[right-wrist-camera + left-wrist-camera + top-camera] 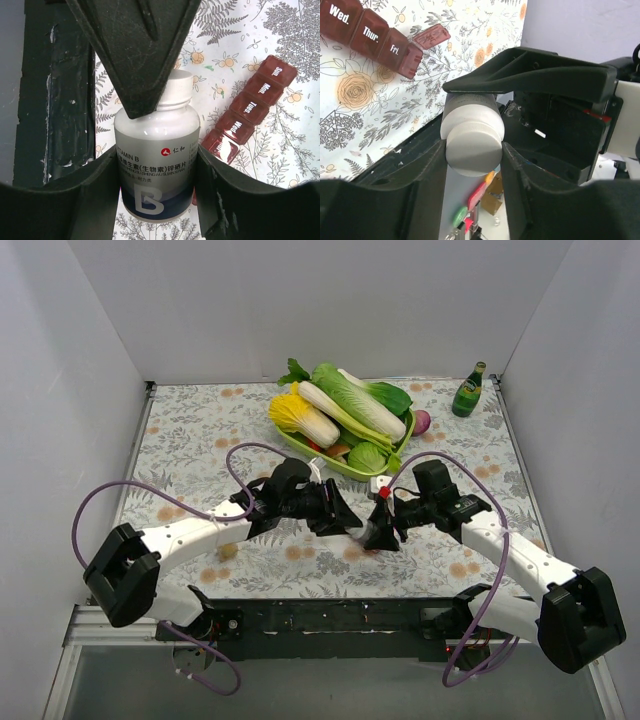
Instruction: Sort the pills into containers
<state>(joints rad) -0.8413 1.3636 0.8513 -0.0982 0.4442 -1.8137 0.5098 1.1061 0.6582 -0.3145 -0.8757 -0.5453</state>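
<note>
the right gripper (156, 157) is clamped on one bottle (157, 170), a matte black finger pressed to each side of its frosted, round plastic body; the glossy label carries a big "b" on a dark blue band

the left gripper (472, 147) is closed on the bottle's one cap (470, 130), a smooth white disc with a finger touching each side; one of its wedge-shaped fingers overlaps the bottle's shoulder in the right wrist view

one organiser (252, 102), dark red translucent plastic in a straight row of square cells with rounded lids, lies flat on the flower-printed cloth (365, 100), just past the right gripper's right-hand finger, its near end hidden behind that finger; five cells show there, four with white print: sun, mon, tues, wed

from the left gripper it sits up and to the left of the fingers, apart from them: wed, thur, fri and an end cell whose one lid (431, 36) is swung open onto the cloth
</note>
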